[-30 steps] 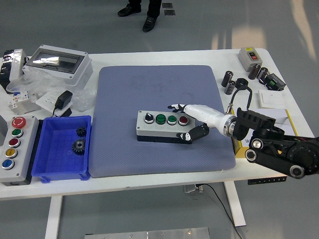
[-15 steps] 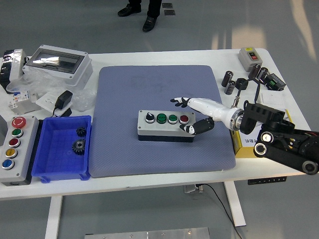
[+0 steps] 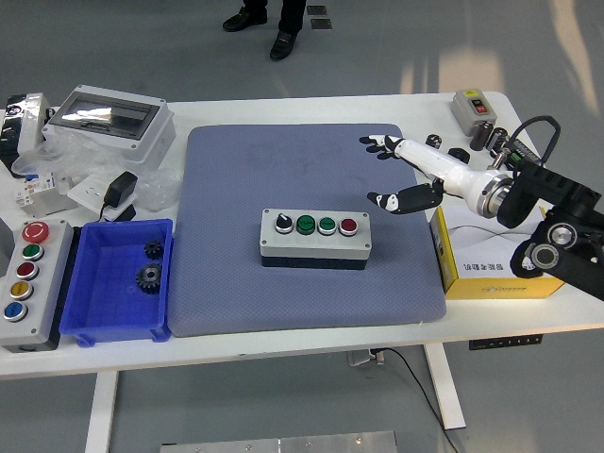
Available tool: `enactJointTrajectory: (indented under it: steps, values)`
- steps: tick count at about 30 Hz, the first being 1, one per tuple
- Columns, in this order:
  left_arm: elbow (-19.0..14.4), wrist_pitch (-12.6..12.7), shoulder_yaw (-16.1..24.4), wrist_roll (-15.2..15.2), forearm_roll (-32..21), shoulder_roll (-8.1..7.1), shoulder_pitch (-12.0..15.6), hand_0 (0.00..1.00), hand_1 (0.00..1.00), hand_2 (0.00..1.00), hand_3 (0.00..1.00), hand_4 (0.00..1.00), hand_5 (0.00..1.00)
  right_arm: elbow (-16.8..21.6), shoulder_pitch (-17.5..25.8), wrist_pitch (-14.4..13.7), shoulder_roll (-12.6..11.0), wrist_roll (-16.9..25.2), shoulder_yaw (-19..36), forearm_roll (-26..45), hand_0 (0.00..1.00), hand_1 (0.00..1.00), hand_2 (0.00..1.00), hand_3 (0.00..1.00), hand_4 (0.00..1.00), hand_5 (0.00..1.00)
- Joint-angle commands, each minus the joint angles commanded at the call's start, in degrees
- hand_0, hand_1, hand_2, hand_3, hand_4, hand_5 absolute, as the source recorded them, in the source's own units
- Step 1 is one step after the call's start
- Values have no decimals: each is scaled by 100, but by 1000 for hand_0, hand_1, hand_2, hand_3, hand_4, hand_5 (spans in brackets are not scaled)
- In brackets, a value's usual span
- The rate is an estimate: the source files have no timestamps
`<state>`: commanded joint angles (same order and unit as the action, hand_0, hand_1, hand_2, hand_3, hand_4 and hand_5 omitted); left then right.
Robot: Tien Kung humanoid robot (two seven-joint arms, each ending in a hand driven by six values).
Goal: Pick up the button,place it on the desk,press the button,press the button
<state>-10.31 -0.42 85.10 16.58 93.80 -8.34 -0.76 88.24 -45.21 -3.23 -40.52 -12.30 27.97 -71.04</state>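
A grey button box (image 3: 315,236) with a black selector, two green buttons and a red button lies flat in the middle of the blue-grey mat (image 3: 283,170). My right hand (image 3: 389,172) hovers above the mat to the box's upper right, clear of it, with white fingers (image 3: 380,143) spread and the black thumb held lower. It holds nothing. My left arm is out of view.
At the left stand a blue bin (image 3: 118,280) with gears, a second button box (image 3: 25,280), a clear-lidded enclosure (image 3: 109,118) and loose parts. A yellow box (image 3: 491,260), black cylinders (image 3: 434,146) and a grey switch (image 3: 474,106) sit at the right. A person's feet (image 3: 267,24) show at the far side.
My right hand has let go of the button box and drawn back up and to the right, away from it. The box stays put on the mat.
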Motion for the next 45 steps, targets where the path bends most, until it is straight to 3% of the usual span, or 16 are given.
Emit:
enactJointTrajectory:
  steps: [7, 8, 13, 14, 18, 20, 25, 26, 31, 32, 45]
  values:
    - [0, 1, 13, 7, 7, -3, 0, 618, 552, 530, 581, 484, 216, 167, 33, 939, 25, -901, 524, -64, 941, 914, 935, 998, 653, 109]
    - [0, 3, 19, 10, 11, -5, 4, 618, 552, 530, 581, 487, 217, 207, 25, 1117, 17, -1057, 619, 3, 436, 580, 662, 853, 407, 177]
    - [0, 5, 34, 19, 24, -8, 7, 618, 552, 530, 581, 487, 217, 247, -29, 1789, 37, -1542, 852, 301, 436, 580, 662, 853, 407, 177]
    - [0, 4, 37, 21, 27, -6, 5, 618, 551, 530, 581, 486, 216, 234, -41, 1915, 68, -1569, 864, 353, 36, 187, 291, 734, 241, 139]
    - [0, -2, 43, 25, 40, 2, 1, 618, 551, 530, 581, 486, 216, 188, -69, 2072, 185, -1595, 786, 455, 36, 187, 291, 734, 241, 139]
    - [0, -6, 49, 30, 50, 4, 2, 618, 551, 530, 581, 486, 215, 156, -98, 2070, 265, -1587, 677, 479, 2, 131, 239, 732, 215, 123]
    - [0, -12, 63, 34, 72, 4, -1, 618, 551, 530, 581, 486, 215, 90, -175, 1972, 449, -1568, 513, 407, 2, 131, 239, 732, 215, 123]
    - [0, -13, 64, 34, 74, 4, -1, 618, 551, 529, 581, 487, 216, 77, -192, 1955, 482, -1565, 485, 397, 2, 107, 227, 731, 258, 84]
    - [0, -21, 58, 38, 73, 3, 6, 618, 551, 529, 581, 487, 216, -30, -255, 1858, 637, -1550, 317, 326, 2, 107, 227, 731, 258, 84]
    - [0, -22, 53, 38, 68, 4, 7, 618, 552, 529, 581, 488, 216, -48, -260, 1843, 661, -1548, 288, 314, 2, 99, 220, 730, 311, 55]
    - [0, -26, 6, 42, 15, 1, 30, 618, 552, 528, 581, 490, 218, -177, -221, 1699, 725, -1505, 38, 213, 2, 96, 211, 731, 317, 22]
